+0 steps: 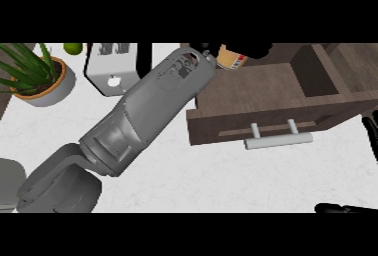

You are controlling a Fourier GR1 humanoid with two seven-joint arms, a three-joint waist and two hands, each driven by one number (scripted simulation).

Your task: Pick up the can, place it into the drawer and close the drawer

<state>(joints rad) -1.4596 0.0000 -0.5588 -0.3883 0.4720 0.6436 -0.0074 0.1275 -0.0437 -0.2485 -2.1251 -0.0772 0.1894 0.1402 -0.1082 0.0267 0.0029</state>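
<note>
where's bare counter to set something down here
Bare white counter lies in front of the drawer's handle, right of the left forearm. Another patch sits below the potted plant. It is crowded at the top, around the toaster and can.

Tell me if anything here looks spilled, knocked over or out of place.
Nothing stands out. The potted plant stands upright, the drawer is pulled open, and the left hand holds the can above it.
</note>
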